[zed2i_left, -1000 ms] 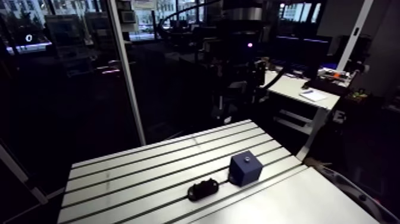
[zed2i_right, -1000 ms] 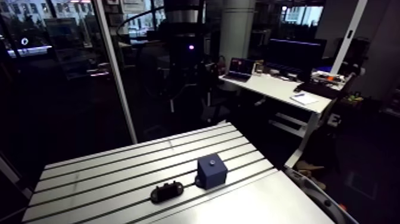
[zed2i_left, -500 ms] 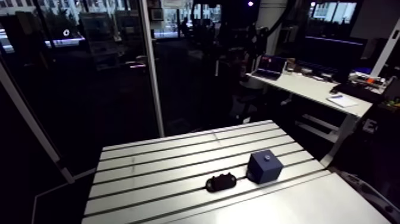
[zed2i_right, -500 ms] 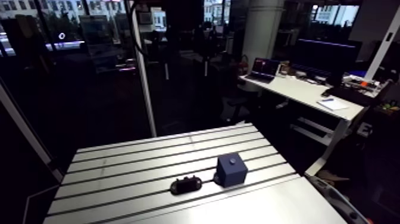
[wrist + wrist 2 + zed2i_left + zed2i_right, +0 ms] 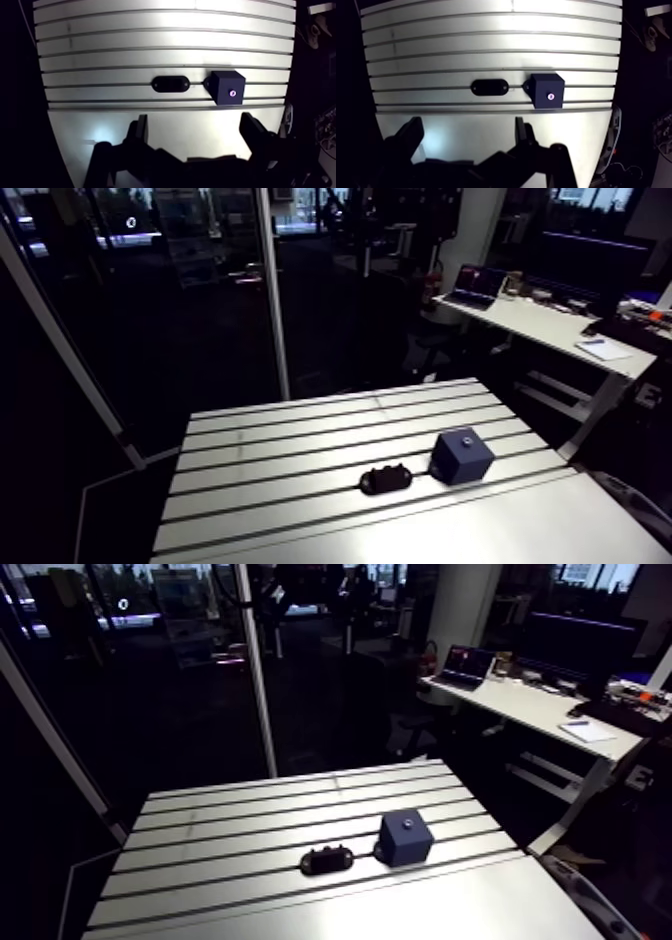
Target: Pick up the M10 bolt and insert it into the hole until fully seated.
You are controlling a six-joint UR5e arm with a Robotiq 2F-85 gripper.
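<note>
The gripper (image 5: pixel 195 120) is held high above the slotted table (image 5: pixel 150 40), jaws spread wide on nothing, probably so that both parts are surveyed. A blue block (image 5: pixel 227 88) is set ahead, just beside a black oval holder (image 5: pixel 170 83); the M10 bolt cannot be made out, only a glint on the block's top. Bare aluminium is left around them

Behind the slotted aluminium bench (image 5: pixel 300 438), whose top catches bright light, the room is dim. Past its far edge stands a dark glass partition (image 5: pixel 180 308) with a pale upright post (image 5: pixel 272 288). Further back, a white desk (image 5: pixel 545 326) carries an open laptop (image 5: pixel 478 286)
</note>
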